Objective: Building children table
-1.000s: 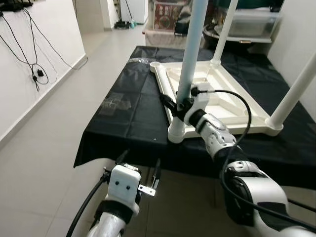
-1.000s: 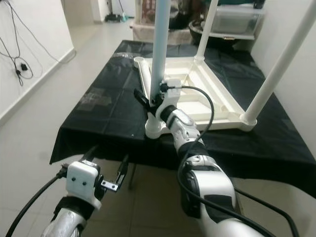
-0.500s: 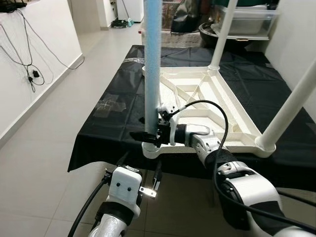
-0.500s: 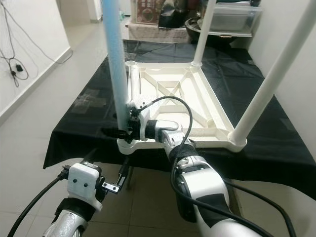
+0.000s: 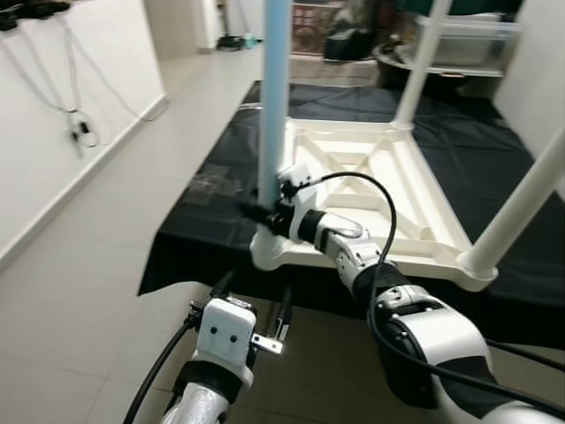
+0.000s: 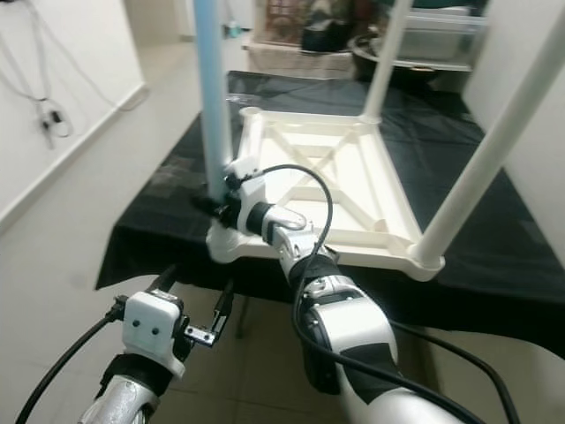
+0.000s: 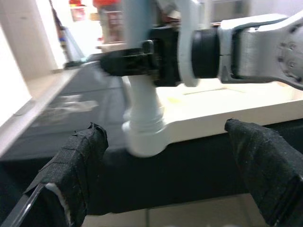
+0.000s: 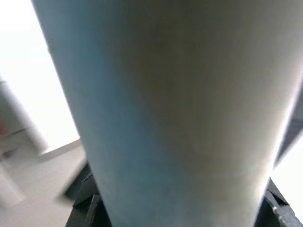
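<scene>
Nearest the camera, the left gripper (image 5: pixel 252 305) is held in front of the edge of the work surface with its two black fingers (image 7: pixel 78 163) spread apart and nothing between them; its wrist view looks across at the corner socket (image 7: pixel 144 135) of the table and the other arm's wrist. Just beyond it, the right gripper (image 5: pixel 261 212) reaches forward and to the robot's left, its fingers clamped around the pale blue leg (image 5: pixel 272 97) low down, just above where that leg meets the white socket at the near left corner of the tabletop (image 5: pixel 388 190). In the right wrist view the blue leg (image 8: pixel 175 118) sits right up against the lens, with black finger parts at either side of it. A black cable (image 5: pixel 375 208) loops from the right wrist back along the silver forearm. The white tabletop lies upside down on a black cloth (image 5: pixel 207 190), its ribbed underside facing up, its near edge close to the cloth's front edge. A white leg (image 5: pixel 516 208) stands in the near right corner and another white leg (image 5: pixel 422 62) rises from the far corner. Farther off, a storage box (image 5: pixel 459 40) and other clutter stand behind the cloth, and to the left black cords (image 5: pixel 75 106) hang down a white wall above the pale tiled floor (image 5: pixel 79 265).
</scene>
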Controlling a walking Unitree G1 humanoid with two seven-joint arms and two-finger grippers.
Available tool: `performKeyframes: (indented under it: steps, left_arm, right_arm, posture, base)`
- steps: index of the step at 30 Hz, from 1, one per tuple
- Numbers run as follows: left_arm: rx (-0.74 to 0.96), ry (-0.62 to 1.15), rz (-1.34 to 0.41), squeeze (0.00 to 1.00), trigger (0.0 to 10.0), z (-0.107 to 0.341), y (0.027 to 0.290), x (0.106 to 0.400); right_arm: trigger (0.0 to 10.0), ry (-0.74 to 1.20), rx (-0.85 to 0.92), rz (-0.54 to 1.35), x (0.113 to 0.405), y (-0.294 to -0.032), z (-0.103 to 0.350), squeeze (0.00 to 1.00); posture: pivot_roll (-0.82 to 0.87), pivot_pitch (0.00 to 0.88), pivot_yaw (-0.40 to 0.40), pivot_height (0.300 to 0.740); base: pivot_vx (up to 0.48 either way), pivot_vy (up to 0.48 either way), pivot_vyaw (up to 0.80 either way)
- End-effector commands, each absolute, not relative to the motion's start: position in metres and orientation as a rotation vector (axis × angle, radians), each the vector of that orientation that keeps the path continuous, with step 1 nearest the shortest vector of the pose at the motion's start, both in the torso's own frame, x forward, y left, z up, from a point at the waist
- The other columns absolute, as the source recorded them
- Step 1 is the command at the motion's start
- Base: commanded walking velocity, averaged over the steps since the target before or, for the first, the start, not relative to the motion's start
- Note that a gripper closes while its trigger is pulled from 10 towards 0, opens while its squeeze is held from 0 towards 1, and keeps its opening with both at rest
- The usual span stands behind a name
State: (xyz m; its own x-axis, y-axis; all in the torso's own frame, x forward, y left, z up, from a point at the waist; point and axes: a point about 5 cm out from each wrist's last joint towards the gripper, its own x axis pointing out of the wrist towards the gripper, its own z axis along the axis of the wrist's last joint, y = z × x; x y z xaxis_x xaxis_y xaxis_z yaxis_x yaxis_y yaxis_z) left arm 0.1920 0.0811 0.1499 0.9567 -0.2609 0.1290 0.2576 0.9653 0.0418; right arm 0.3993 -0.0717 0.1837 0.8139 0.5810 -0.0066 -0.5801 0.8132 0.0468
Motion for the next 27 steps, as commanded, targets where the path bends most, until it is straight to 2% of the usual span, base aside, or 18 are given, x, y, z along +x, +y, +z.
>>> performKeyframes:
  steps: [1, 2, 3, 5, 7, 9, 11, 12, 13, 14, 17, 18, 19, 23, 24, 26, 27]
  left_arm:
    - [0.028, -0.131, -0.262, 0.00, 10.0, 0.149, 0.081, 0.191]
    - [0.027, -0.131, -0.261, 0.00, 10.0, 0.148, 0.081, 0.191]
    - [0.027, -0.131, -0.261, 0.00, 10.0, 0.148, 0.081, 0.191]
    - [0.023, -0.129, -0.267, 0.00, 10.0, 0.147, 0.080, 0.191]
    - [0.022, -0.127, -0.271, 0.00, 10.0, 0.146, 0.079, 0.192]
    - [0.022, -0.127, -0.271, 0.00, 10.0, 0.146, 0.079, 0.192]
    - [0.023, -0.128, -0.273, 0.00, 10.0, 0.146, 0.079, 0.193]
    - [0.023, -0.128, -0.273, 0.00, 10.0, 0.146, 0.079, 0.193]
    - [0.024, -0.129, -0.274, 0.00, 10.0, 0.146, 0.079, 0.193]
    - [0.025, -0.130, -0.274, 0.00, 10.0, 0.146, 0.079, 0.193]
    - [0.024, -0.131, -0.273, 0.00, 10.0, 0.147, 0.079, 0.193]
    - [0.025, -0.132, -0.272, 0.00, 10.0, 0.147, 0.079, 0.194]
    - [0.025, -0.132, -0.271, 0.00, 10.0, 0.147, 0.079, 0.194]
    - [0.026, -0.132, -0.270, 0.00, 10.0, 0.146, 0.079, 0.194]
    - [0.026, -0.133, -0.270, 0.00, 10.0, 0.146, 0.079, 0.194]
    - [0.026, -0.133, -0.269, 0.00, 10.0, 0.146, 0.079, 0.194]
    - [0.026, -0.133, -0.269, 0.00, 10.0, 0.146, 0.079, 0.194]
  right_arm:
    - [0.0, 0.066, 0.080, 0.507, 0.401, -0.088, 0.174, 0.00]
    - [0.0, 0.079, 0.072, 0.315, 0.403, -0.104, 0.167, 0.00]
    - [0.0, 0.079, 0.072, 0.315, 0.403, -0.104, 0.167, 0.00]
    - [0.0, 0.077, 0.106, -0.135, 0.397, -0.138, 0.151, 0.00]
    - [0.0, 0.077, 0.145, -0.330, 0.388, -0.146, 0.143, 0.00]
    - [0.0, 0.077, 0.145, -0.330, 0.388, -0.146, 0.143, 0.00]
    - [0.0, 0.096, 0.206, -0.329, 0.383, -0.127, 0.137, 0.00]
    - [0.0, 0.096, 0.206, -0.329, 0.383, -0.127, 0.137, 0.00]
    - [0.0, 0.110, 0.227, -0.277, 0.382, -0.113, 0.136, 0.00]
    - [10.0, 0.119, 0.237, -0.250, 0.381, -0.103, 0.135, 0.00]
    - [10.0, 0.127, 0.231, -0.214, 0.381, -0.096, 0.136, 0.00]
    - [10.0, 0.132, 0.229, -0.184, 0.382, -0.089, 0.137, 0.17]
    - [10.0, 0.104, 0.236, -0.149, 0.383, -0.085, 0.142, 1.00]
    - [10.0, 0.057, 0.228, -0.098, 0.388, -0.085, 0.155, 1.00]
    - [10.0, 0.046, 0.275, -0.047, 0.392, -0.087, 0.161, 0.00]
    - [10.0, 0.004, 0.341, 0.107, 0.400, -0.089, 0.178, 0.00]
    - [10.0, 0.004, 0.341, 0.107, 0.400, -0.089, 0.178, 0.00]
  posture:
    - [0.15, 0.051, -0.045, 0.740]
    - [0.13, 0.047, -0.042, 0.740]
    - [0.13, 0.047, -0.042, 0.740]
    - [0.12, 0.044, -0.037, 0.740]
    - [0.12, 0.037, -0.035, 0.740]
    - [0.12, 0.037, -0.035, 0.740]
    - [0.12, 0.028, -0.036, 0.740]
    - [0.12, 0.028, -0.036, 0.740]
    - [0.12, 0.028, -0.036, 0.740]
    - [0.12, 0.028, -0.036, 0.740]
    - [0.13, 0.028, -0.040, 0.740]
    - [0.13, 0.030, -0.043, 0.740]
    - [0.13, 0.030, -0.043, 0.740]
    - [0.12, 0.033, -0.044, 0.740]
    - [0.12, 0.033, -0.044, 0.740]
    - [0.12, 0.033, -0.044, 0.740]
    - [0.12, 0.033, -0.044, 0.740]
  base:
    - [0.000, 0.000, 0.00]
    - [0.000, 0.000, 0.00]
    - [0.000, 0.000, 0.00]
    - [0.000, 0.000, 0.00]
    - [0.000, 0.000, 0.00]
    - [0.000, 0.000, 0.00]
    - [0.000, 0.000, 0.00]
    - [0.000, 0.000, 0.00]
    - [0.000, 0.000, 0.00]
    - [0.000, 0.000, 0.00]
    - [0.000, 0.000, 0.00]
    - [0.000, 0.000, 0.00]
    - [0.000, 0.000, 0.00]
    - [0.000, 0.000, 0.00]
    - [0.000, 0.000, 0.00]
    - [0.000, 0.000, 0.00]
    - [0.000, 0.000, 0.00]
